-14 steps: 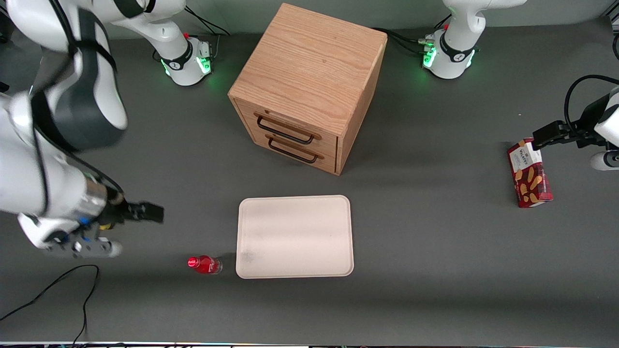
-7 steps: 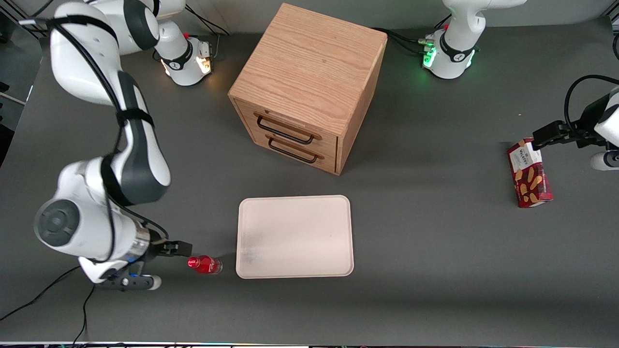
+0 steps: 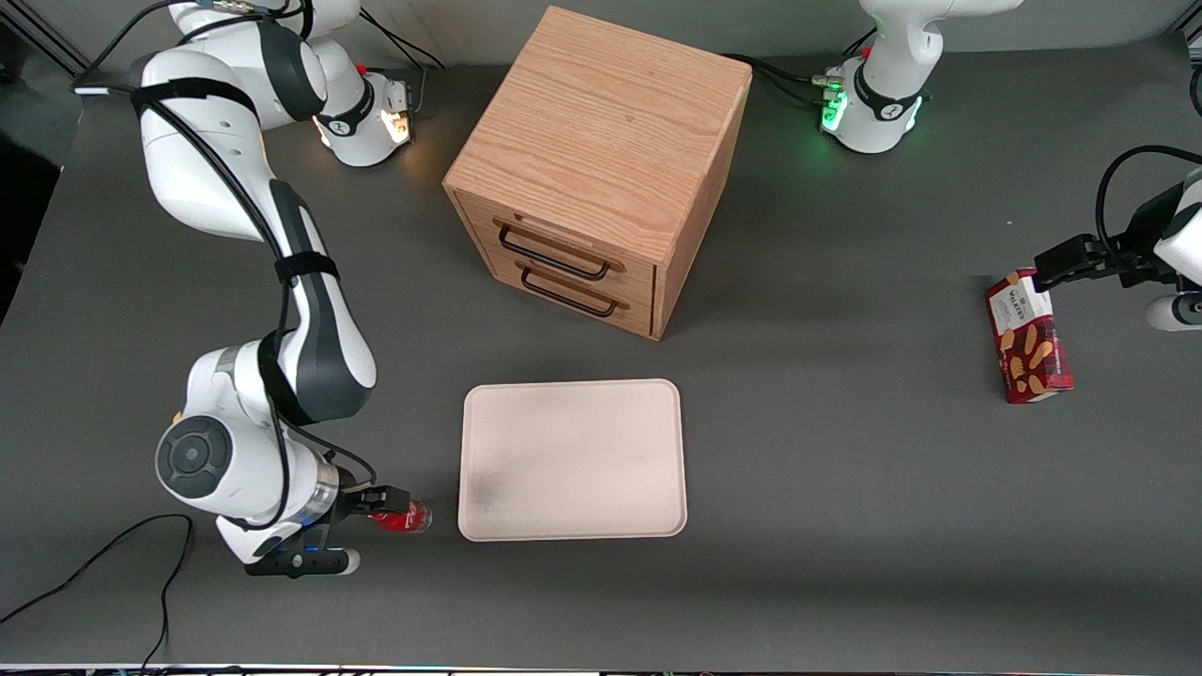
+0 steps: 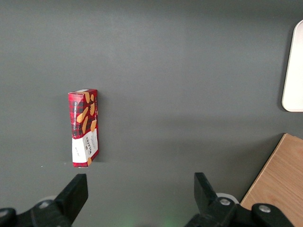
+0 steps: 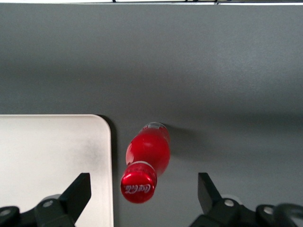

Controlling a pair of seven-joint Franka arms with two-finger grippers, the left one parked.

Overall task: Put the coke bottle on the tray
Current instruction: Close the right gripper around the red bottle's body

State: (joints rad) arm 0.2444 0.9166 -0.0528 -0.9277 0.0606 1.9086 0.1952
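The coke bottle (image 3: 409, 517) is small and red with a red cap. It stands on the table just beside the tray's edge toward the working arm's end. In the right wrist view its cap faces the camera above the red body (image 5: 147, 149). My right gripper (image 3: 382, 504) is open and directly over the bottle's cap. In the right wrist view the gripper (image 5: 143, 188) has one finger (image 5: 78, 189) on each side of the cap, wide apart and not touching it. The cream-white tray (image 3: 573, 460) lies flat and empty, and also shows in the right wrist view (image 5: 47, 156).
A wooden drawer cabinet (image 3: 601, 169) stands farther from the front camera than the tray. A red biscuit box (image 3: 1028, 338) lies toward the parked arm's end of the table and shows in the left wrist view (image 4: 84, 127). A black cable (image 3: 94, 563) trails near the working arm.
My right arm has swung in and come down, bringing the open gripper from well away to over the bottle's cap. The bottle and the tray have not moved.
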